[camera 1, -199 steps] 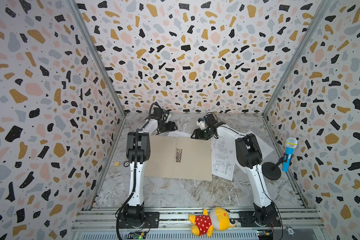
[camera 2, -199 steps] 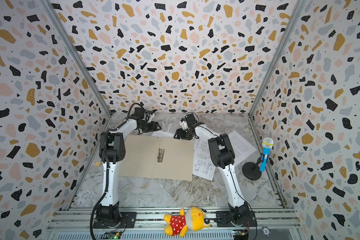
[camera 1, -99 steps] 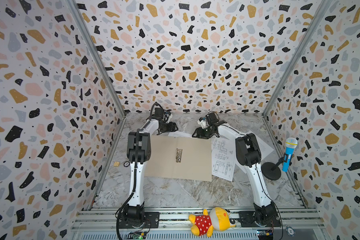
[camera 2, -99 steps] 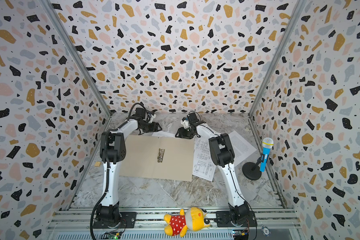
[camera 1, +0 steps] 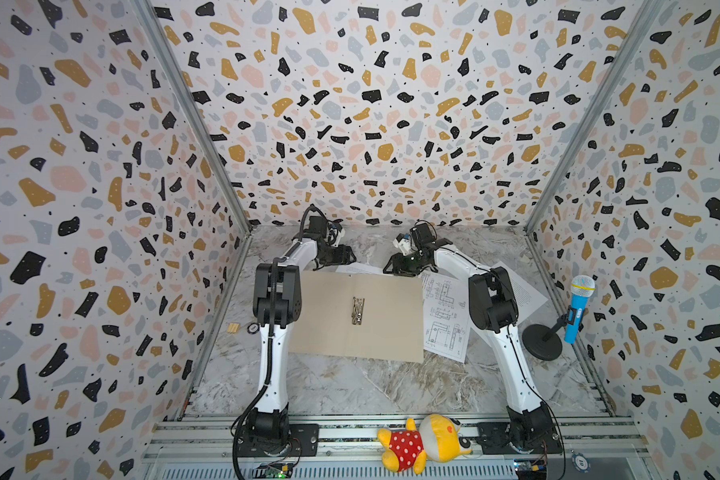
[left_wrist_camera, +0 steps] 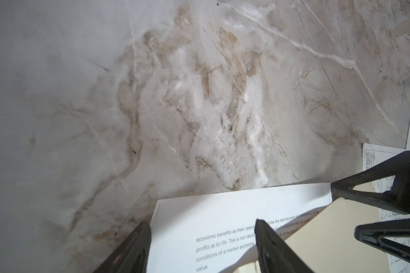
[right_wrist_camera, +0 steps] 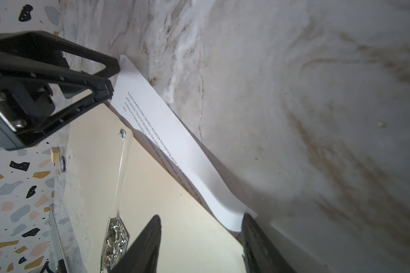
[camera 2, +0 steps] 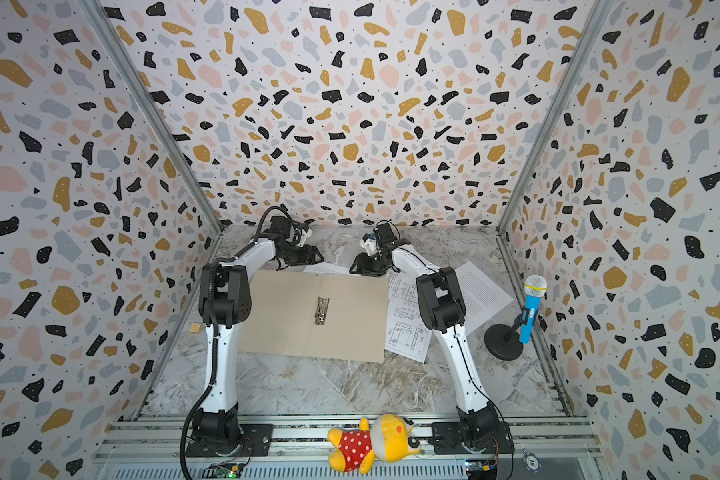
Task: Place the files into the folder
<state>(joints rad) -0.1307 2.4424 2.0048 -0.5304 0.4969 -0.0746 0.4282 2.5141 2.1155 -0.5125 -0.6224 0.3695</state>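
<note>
The folder [camera 1: 329, 328] lies opened flat in the middle of the marble-patterned table [camera 1: 371, 386], with its silver clip [camera 1: 357, 309] showing at the spine. One text sheet [camera 1: 360, 269] is tucked under the folder's far edge. Only a strip of it sticks out, and the left wrist view shows a few printed lines on it [left_wrist_camera: 223, 212].

Both arms reach to that far edge. The left claw [camera 1: 351, 260] sits low over the end of the strip behind the folder's left half. Its jaws are spread wide, one finger over bare table and the other above the printed lines, gripping nothing. The right claw [camera 1: 387, 269] is at the strip's other end with its jaws apart. One finger is over the folder's cardboard and the other touches the sheet's corner, where the paper buckles up a little. I see no grip there.

The drawing sheet [camera 1: 447, 320] lies against the folder's right edge. Another text sheet [camera 1: 524, 291] lies farther out on that side, beyond the right arm.
</note>
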